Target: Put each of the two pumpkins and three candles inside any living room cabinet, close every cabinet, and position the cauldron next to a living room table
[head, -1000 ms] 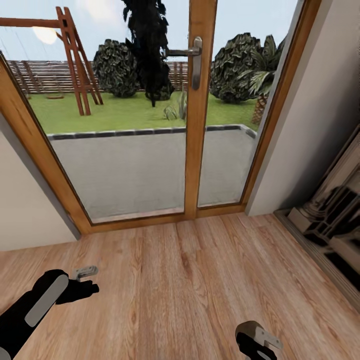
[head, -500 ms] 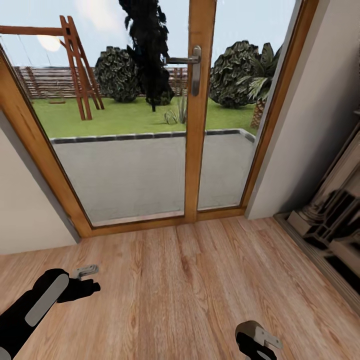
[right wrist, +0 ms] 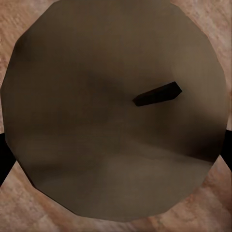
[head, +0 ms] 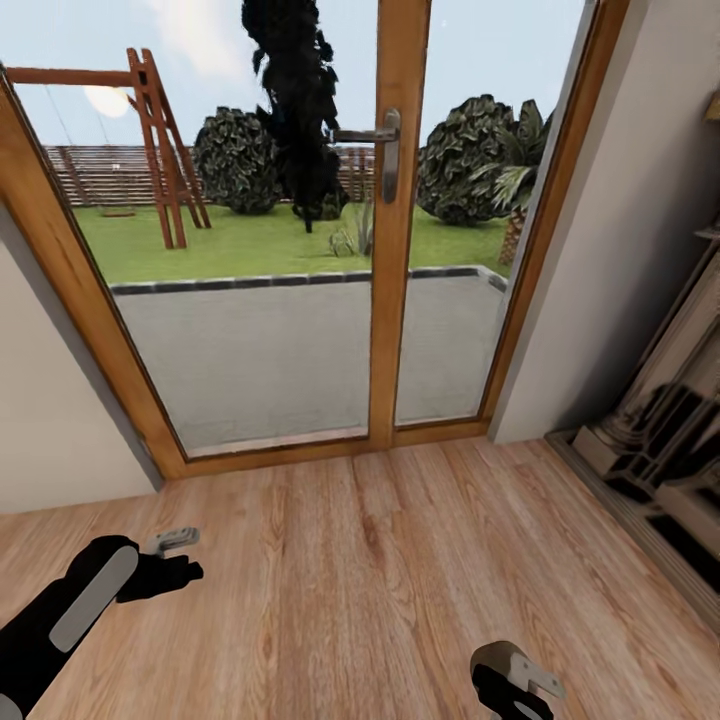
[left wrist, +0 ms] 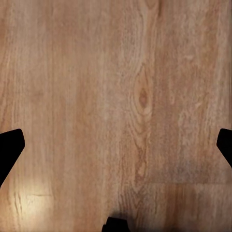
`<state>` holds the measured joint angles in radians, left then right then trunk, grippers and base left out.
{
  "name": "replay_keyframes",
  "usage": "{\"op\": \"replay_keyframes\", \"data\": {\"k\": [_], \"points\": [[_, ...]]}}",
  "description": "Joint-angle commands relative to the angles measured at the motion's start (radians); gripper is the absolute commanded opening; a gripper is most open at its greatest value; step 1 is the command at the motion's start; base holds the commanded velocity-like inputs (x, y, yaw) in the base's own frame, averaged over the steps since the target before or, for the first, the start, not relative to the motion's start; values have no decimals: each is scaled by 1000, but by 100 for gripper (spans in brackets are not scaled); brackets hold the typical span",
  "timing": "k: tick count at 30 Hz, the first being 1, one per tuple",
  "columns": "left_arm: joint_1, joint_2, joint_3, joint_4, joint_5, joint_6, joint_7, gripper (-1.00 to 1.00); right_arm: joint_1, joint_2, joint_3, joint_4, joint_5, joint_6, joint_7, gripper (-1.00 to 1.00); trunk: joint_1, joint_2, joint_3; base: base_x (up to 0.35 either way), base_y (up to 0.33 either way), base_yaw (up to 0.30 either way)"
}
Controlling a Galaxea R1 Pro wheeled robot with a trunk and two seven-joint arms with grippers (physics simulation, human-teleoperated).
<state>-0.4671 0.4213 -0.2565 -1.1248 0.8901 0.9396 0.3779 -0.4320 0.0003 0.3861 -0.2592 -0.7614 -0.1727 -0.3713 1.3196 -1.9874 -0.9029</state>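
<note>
We stood facing a tall glazed door with a honey-coloured wooden frame [head: 400, 250] and a grey metal lever handle [head: 390, 140]. A lawn and a red-brown wooden swing frame [head: 160, 150] lay far beyond the glass, and bare light oak floorboards [head: 380, 560] ran from the sill to us. On our near right, the right gripper [head: 515, 690] hung low over the boards. Its wrist camera looked straight down on a short, pale grey-brown, faceted round candle [right wrist: 96, 121] with a small dark wick lying aslant on top. A dark fingertip showed at each edge of that disc, so we took the claw to be clamped on the candle, held low and close in, as we judged, so it would ride steadily while the base travelled. On the near left, the left gripper [head: 178, 574] pointed down at the floor with its fingers [left wrist: 10, 145] spread wide and nothing between them, empty and, we supposed, kept ready for the next pickup. A pale carved stone-like structure [head: 650, 440], which we could not identify, sat at the far right against the wall. We judged this a transit moment, in which the base had to turn away from the door toward the dark wood cabinet before the candle could go in.
</note>
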Motion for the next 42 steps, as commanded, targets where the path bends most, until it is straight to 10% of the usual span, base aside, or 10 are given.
{"op": "replay_keyframes", "data": {"k": [1,42], "points": [[-1,1,-3,-2,10,1,10,100,-1,0,8,0,-11,-5,-5,-100,0,0,1,-4,0,0],[-1,1,-4,-6,10,1,12,100,-1,0,7,0,-12,-5,-7,-100,-157,287,171,0,0,0]]}}
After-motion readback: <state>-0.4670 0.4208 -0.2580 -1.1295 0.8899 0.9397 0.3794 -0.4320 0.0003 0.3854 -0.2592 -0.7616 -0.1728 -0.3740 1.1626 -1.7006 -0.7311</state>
